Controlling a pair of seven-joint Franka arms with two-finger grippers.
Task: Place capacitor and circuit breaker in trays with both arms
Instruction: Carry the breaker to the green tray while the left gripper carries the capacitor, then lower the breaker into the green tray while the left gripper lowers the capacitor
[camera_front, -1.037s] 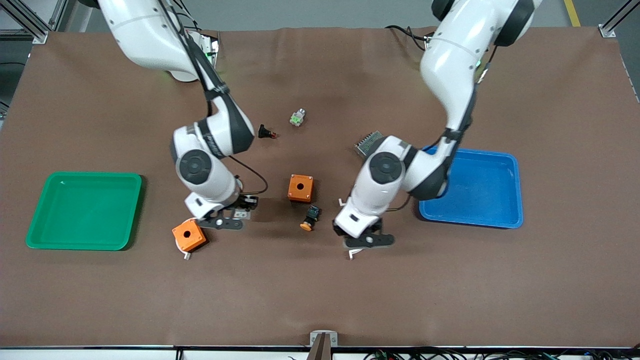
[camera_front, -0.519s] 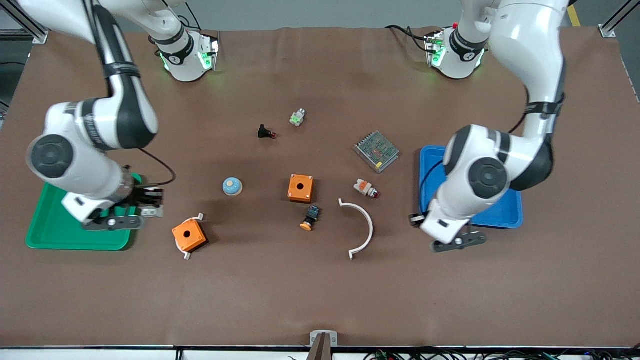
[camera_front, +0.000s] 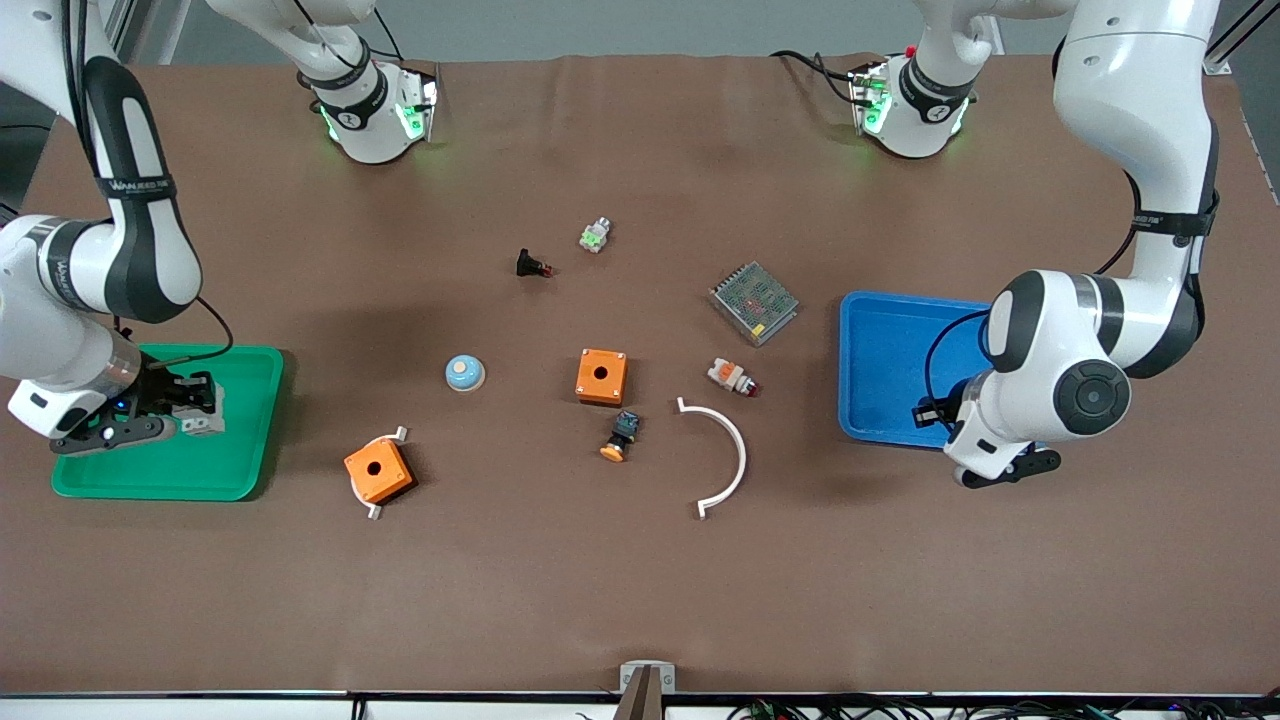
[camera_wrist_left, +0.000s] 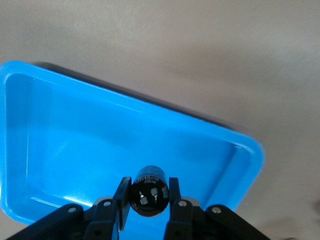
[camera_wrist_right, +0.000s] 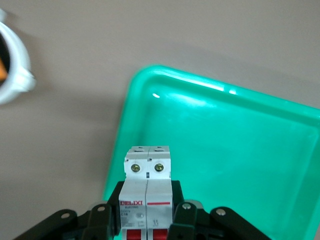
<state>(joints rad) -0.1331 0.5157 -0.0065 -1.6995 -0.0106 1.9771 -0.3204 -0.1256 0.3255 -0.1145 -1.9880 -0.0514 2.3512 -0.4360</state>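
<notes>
My left gripper (camera_wrist_left: 148, 191) is shut on the capacitor (camera_wrist_left: 148, 196), a small black cylinder with its end facing the camera. It holds it above the blue tray (camera_wrist_left: 100, 135). In the front view the left gripper (camera_front: 1000, 470) hangs over the blue tray's (camera_front: 890, 370) near edge. My right gripper (camera_wrist_right: 147, 202) is shut on the white circuit breaker (camera_wrist_right: 147, 175) with red toggles, above the green tray (camera_wrist_right: 225, 150). In the front view the right gripper (camera_front: 185, 408) and the breaker (camera_front: 205, 420) are over the green tray (camera_front: 240, 470).
Between the trays lie two orange boxes (camera_front: 601, 376) (camera_front: 377, 470), a white curved strip (camera_front: 728, 455), an orange-capped push-button (camera_front: 619, 437), a white-and-orange part (camera_front: 731, 376), a metal mesh unit (camera_front: 754, 302), a blue dome (camera_front: 465, 373) and a black part (camera_front: 531, 265).
Both arms swung outward from the table's middle with their parts. The right gripper moved over the green tray. The left gripper moved over the blue tray.
</notes>
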